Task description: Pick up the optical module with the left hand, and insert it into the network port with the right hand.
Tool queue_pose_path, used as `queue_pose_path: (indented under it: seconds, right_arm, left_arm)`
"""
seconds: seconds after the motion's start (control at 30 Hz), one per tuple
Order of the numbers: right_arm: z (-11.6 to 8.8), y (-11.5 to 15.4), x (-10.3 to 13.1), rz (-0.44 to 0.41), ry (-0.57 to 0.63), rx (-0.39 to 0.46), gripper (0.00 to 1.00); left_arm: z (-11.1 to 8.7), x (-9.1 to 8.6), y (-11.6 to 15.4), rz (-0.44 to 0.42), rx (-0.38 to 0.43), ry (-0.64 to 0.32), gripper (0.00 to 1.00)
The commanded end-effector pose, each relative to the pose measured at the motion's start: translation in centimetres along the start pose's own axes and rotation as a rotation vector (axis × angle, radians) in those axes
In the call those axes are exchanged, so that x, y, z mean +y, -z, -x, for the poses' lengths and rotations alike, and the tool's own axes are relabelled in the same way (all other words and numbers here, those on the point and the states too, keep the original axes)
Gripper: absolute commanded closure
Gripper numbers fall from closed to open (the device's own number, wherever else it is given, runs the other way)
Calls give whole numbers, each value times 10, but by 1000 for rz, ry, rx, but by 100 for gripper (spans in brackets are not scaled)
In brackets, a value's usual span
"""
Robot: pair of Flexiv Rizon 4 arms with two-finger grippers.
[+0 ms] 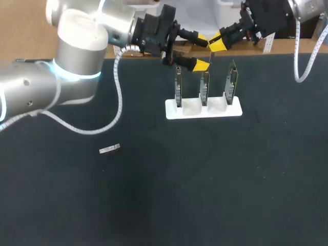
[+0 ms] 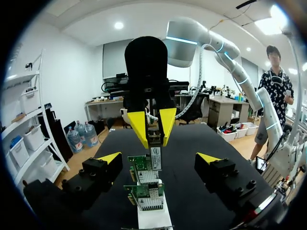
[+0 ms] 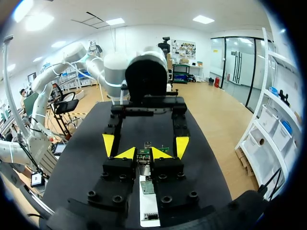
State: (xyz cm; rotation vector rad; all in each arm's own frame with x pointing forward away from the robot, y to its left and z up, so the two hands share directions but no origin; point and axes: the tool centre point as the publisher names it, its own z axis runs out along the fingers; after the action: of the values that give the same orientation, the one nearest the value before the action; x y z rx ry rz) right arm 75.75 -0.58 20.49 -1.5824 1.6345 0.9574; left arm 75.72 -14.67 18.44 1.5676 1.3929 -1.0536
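Left wrist view: slim boxy optical module (image 2: 155, 155)

optical module (image 2: 155, 157): silver, upright, over middle network port (image 1: 204, 81); second module (image 1: 109, 149): lying flat, well apart

The table (image 1: 215, 195) is covered in dark, matt cloth; the card stand (image 1: 205, 114) is smooth white plastic with a slight sheen; the network cards (image 1: 204, 87) are green laminate boards with bare metal brackets; the optical module (image 2: 156, 157) is silvery metal with a white label; the loose module (image 1: 109, 149) looks equally metallic; the left arm (image 1: 36, 95) has a satin silver shell and a ribbed white plastic hose (image 1: 119, 97); the left gripper (image 1: 204, 51) and right gripper (image 2: 154, 129) are matt black, their tips matt yellow.
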Motion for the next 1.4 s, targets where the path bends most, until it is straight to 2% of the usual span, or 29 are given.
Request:
queue_pose_path:
  seconds: [0.03, 0.67, 1.13, 1.4]
  right_arm:
    - [0, 1, 1, 1, 3, 2, 100]
    - [1, -1, 2, 9, 14, 17, 100]
    - [0, -1, 4, 27, 24, 24, 100]
    - [0, 1, 5, 30, 29, 25, 100]
  left_arm:
    - [7, -6, 6, 9, 105, 7, 0]
    - [1, -11, 6, 5, 151, 48, 0]
    - [2, -6, 2, 3, 174, 61, 0]
    - [-1, -6, 1, 12, 232, 87, 0]
